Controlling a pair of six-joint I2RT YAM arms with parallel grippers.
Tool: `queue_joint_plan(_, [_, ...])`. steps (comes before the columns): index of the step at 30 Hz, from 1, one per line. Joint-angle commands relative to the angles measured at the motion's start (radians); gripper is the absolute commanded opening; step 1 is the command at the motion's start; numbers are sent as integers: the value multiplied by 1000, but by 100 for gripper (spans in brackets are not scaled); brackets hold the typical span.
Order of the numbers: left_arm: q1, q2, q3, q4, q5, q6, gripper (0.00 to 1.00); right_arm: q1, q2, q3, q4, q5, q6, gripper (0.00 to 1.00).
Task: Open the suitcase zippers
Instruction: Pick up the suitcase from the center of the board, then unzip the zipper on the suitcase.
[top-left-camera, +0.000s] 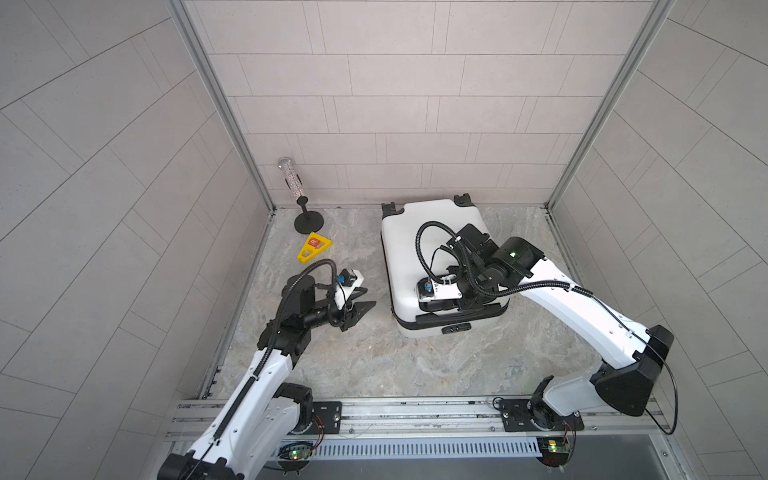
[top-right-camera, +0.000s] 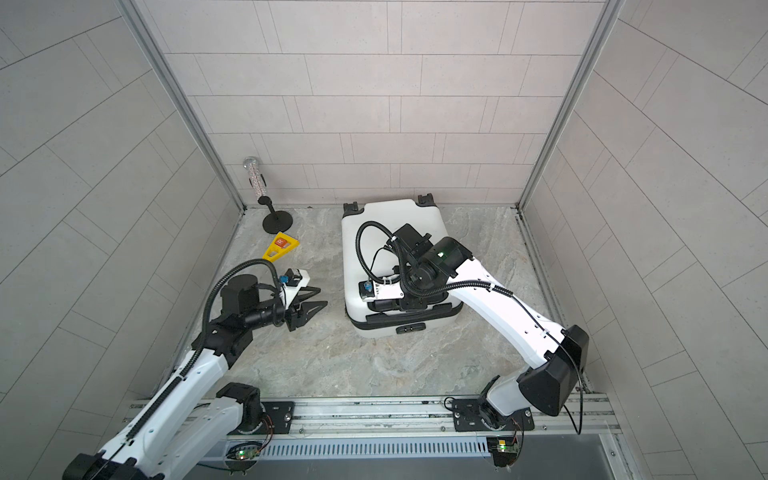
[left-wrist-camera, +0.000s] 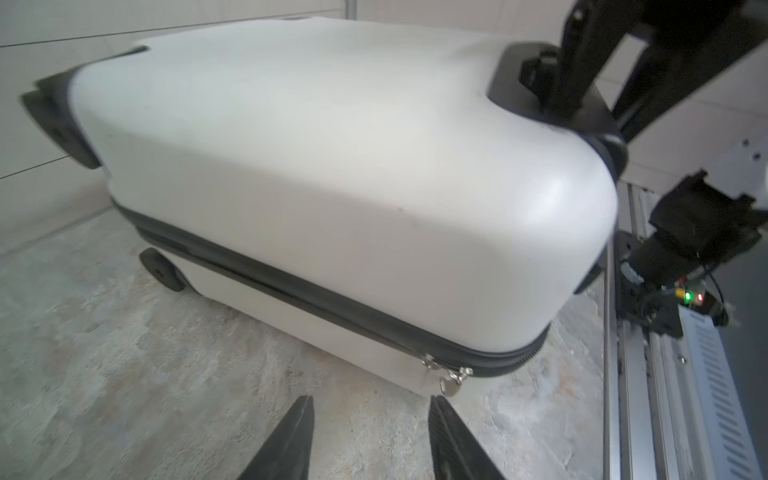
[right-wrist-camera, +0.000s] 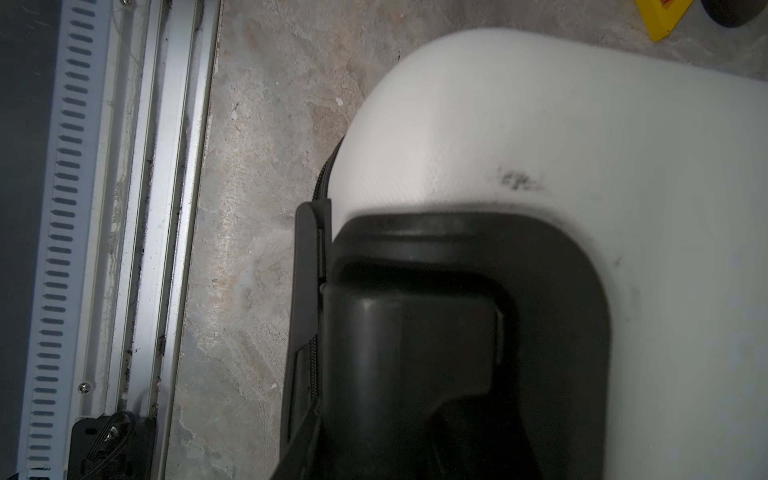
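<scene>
Outwardly, shut suitcase (top-left-camera: 403, 257), contents hidden.

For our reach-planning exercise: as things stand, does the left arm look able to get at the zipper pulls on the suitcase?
Probably yes: the left gripper, jaws apart, points toward the zipper pulls low on the suitcase, with only bare floor between.

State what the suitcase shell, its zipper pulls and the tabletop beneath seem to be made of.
Suitcase shell: likely hard plastic, smooth white with a soft sheen. Zipper pulls: probably metal, silvery and glinting. Tabletop: stone or stone-look sheet, mottled grey-brown veining, matte.
</scene>
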Motion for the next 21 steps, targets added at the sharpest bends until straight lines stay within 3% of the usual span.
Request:
queue_joint_plan(1, [-74,25,-16,-68,-2,139,42,1,-44,88,143,-18,-57,0])
queue_joint_plan(3, [-129,46,-28,-68,15,171,38,1,-42,88,147,-14,-63,0])
queue_joint_plan(8, [-267,62,-57,4,-130,153,36,1,-43,91,147,-13,-74,0])
queue_joint_plan(14, [-272,62,-85,113,-252,73,35,1,-47,91,150,-29,-83,0])
queue_joint_plan(21, [-279,88,-78,127,-223,85,33,-2,-66,100,150,-54,-88,0])
